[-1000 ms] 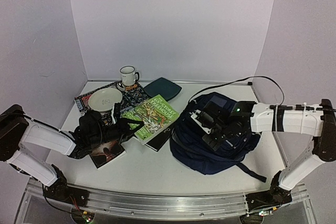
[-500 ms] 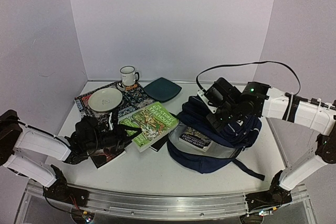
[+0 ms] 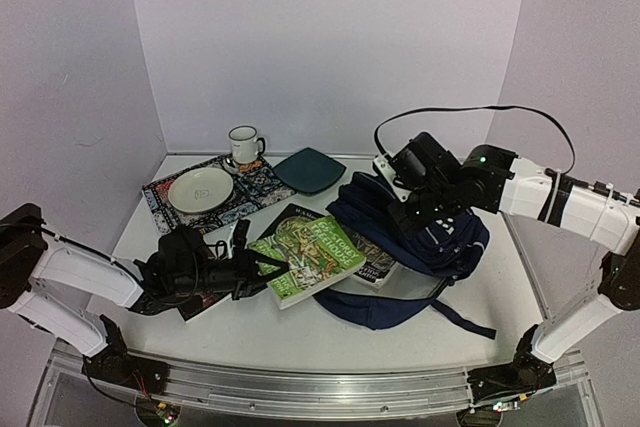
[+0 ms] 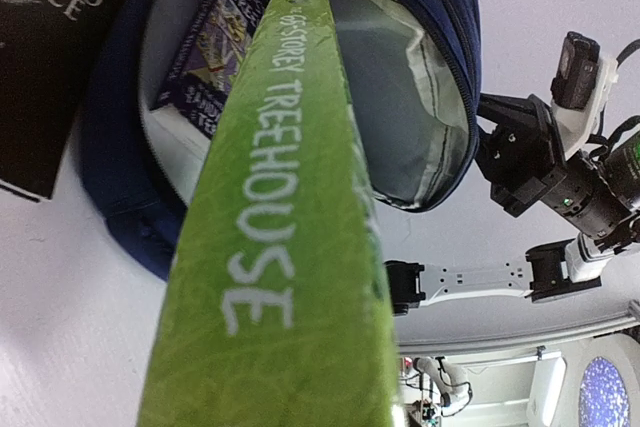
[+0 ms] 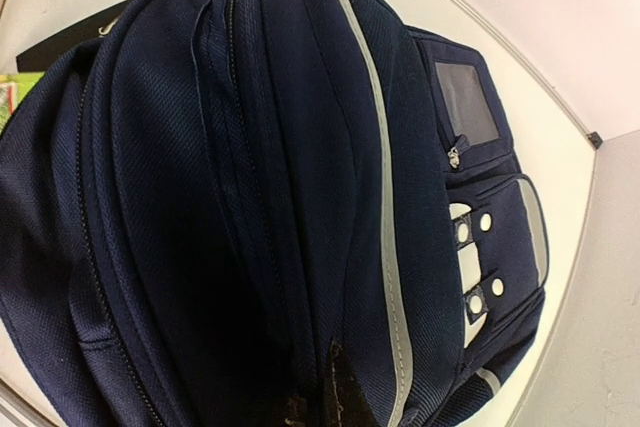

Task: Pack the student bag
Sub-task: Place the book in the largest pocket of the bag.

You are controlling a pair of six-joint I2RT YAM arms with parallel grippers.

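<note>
The student bag (image 3: 440,247) lies right of centre, a navy backpack with a thin white stripe (image 5: 385,247). My right gripper (image 3: 408,215) is shut on its upper flap (image 5: 300,277) and holds the mouth (image 4: 400,97) wide. A purple-covered book (image 3: 377,270) lies inside (image 4: 205,57). My left gripper (image 3: 262,272) is shut on a green Treehouse book (image 3: 312,255). That book's far end reaches the bag's opening, and its spine (image 4: 285,247) fills the left wrist view and hides the fingers.
A black book (image 3: 287,215) lies under the green one, and another dark book (image 3: 205,302) sits below my left gripper. At the back left a patterned mat (image 3: 258,182) carries a white plate (image 3: 200,189) and a mug (image 3: 244,144). A dark teal plate (image 3: 310,169) is beside them.
My right gripper lifted the bag's flap up and back, opening the mouth. My left gripper carried the green book rightward to the opening.
</note>
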